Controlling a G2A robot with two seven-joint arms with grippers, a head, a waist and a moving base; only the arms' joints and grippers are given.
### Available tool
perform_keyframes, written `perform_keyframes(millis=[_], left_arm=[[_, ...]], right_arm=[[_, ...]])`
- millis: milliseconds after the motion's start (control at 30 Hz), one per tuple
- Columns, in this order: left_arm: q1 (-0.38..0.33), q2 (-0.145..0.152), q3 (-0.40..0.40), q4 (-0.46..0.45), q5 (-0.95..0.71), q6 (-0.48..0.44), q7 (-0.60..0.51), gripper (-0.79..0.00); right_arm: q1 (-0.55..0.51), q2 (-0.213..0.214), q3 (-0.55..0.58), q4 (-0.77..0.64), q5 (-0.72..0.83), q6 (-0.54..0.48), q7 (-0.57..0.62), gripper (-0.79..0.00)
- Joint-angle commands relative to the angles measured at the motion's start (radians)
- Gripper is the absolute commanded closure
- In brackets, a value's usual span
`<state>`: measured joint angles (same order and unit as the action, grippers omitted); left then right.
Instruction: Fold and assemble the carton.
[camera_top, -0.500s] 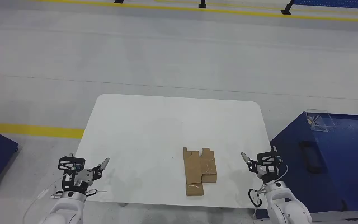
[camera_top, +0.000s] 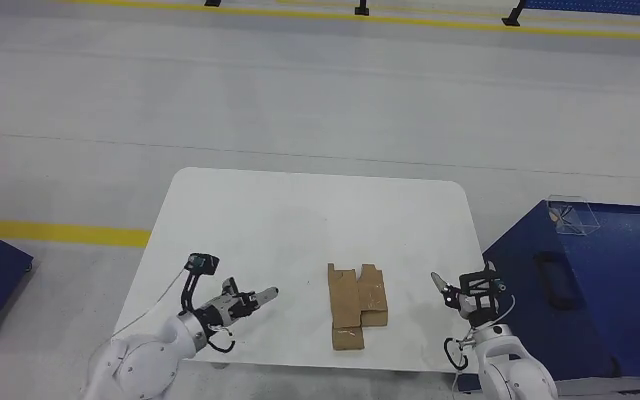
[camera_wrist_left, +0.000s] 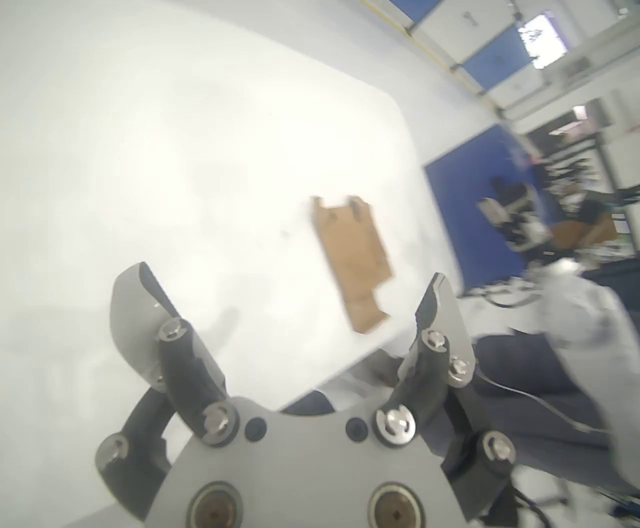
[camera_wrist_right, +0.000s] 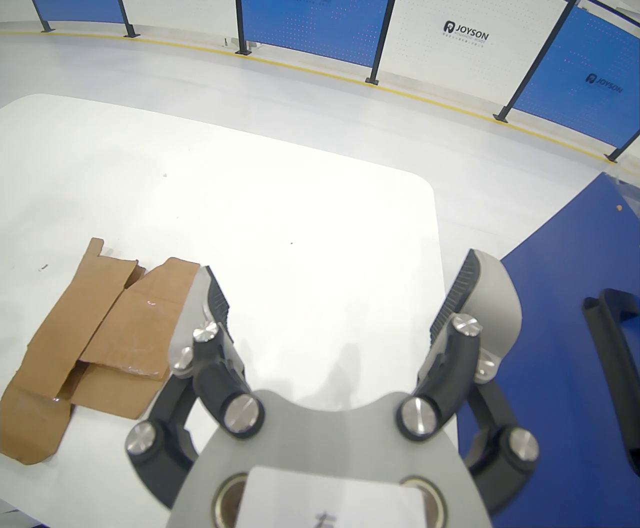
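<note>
A flattened brown carton (camera_top: 356, 303) lies on the white table (camera_top: 300, 220), close to the front edge and right of centre, with its flaps spread flat. My left gripper (camera_top: 255, 295) hovers over the front of the table, left of the carton and pointing toward it. In the left wrist view it (camera_wrist_left: 286, 277) is open and empty, with the carton (camera_wrist_left: 352, 255) ahead of it. My right gripper (camera_top: 462, 278) stands at the table's front right corner. In the right wrist view it (camera_wrist_right: 340, 265) is open and empty, and the carton (camera_wrist_right: 95, 340) lies off to one side.
A blue cart (camera_top: 590, 290) with a black handle stands just right of the table, a clear plastic piece (camera_top: 572, 215) on its top. The table's back and left parts are bare white surface. A yellow floor line (camera_top: 70, 233) runs to the left.
My left arm has swung from the table's front left corner in over the table, rightward toward the carton. The right arm and the carton have stayed put.
</note>
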<state>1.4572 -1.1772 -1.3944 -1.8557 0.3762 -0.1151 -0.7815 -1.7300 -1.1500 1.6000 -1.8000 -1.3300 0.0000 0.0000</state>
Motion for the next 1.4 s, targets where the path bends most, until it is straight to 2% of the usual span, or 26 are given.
perform_keyframes(millis=[0, 100, 367, 433, 533, 667, 767, 833, 900, 1133, 1367], left_arm=[[-0.085, -0.01, 0.069, 0.067, -0.17, 0.017, -0.064, -0.785], [-0.156, -0.023, 0.13, 0.148, -0.273, 0.06, -0.095, -0.785], [-0.153, -0.024, 0.133, 0.148, -0.286, 0.06, -0.094, -0.785], [-0.16, -0.027, 0.161, 0.176, -0.344, 0.038, -0.129, -0.785], [-0.209, -0.045, 0.244, 0.265, -0.335, 0.015, -0.049, -0.785], [-0.292, -0.077, 0.359, 0.401, -0.374, -0.026, 0.023, -0.785], [-0.355, -0.1, 0.429, 0.502, -0.367, -0.027, 0.068, -0.785], [-0.389, -0.113, 0.459, 0.559, -0.373, -0.015, 0.091, -0.785], [-0.422, -0.124, 0.481, 0.608, -0.386, 0.007, 0.087, -0.785], [-0.498, -0.156, 0.555, 0.739, -0.392, 0.054, 0.067, -0.785], [-0.552, -0.197, 0.616, 0.858, -0.449, 0.019, 0.067, -0.785]], right_arm=[[0.0, 0.0, 0.0, 0.0, 0.0, 0.0, 0.0, -0.785], [0.0, 0.0, 0.0, 0.0, 0.0, 0.0, 0.0, -0.785], [0.0, 0.0, -0.002, 0.001, 0.012, -0.008, 0.006, -0.785], [0.025, -0.002, 0.011, 0.008, 0.133, -0.063, 0.079, -0.785], [0.113, -0.001, 0.028, 0.075, 0.382, -0.166, 0.276, -0.785], [0.265, -0.001, 0.014, 0.238, 0.686, -0.267, 0.553, -0.785], [0.362, 0.001, -0.01, 0.363, 0.859, -0.316, 0.742, -0.785], [0.409, 0.001, -0.034, 0.429, 0.919, -0.335, 0.816, -0.785], [0.454, -0.002, -0.068, 0.491, 0.95, -0.347, 0.863, -0.785], [0.54, -0.02, -0.188, 0.632, 1.009, -0.396, 0.88, -0.785], [0.631, -0.034, -0.261, 0.77, 1.136, -0.457, 0.968, -0.785]])
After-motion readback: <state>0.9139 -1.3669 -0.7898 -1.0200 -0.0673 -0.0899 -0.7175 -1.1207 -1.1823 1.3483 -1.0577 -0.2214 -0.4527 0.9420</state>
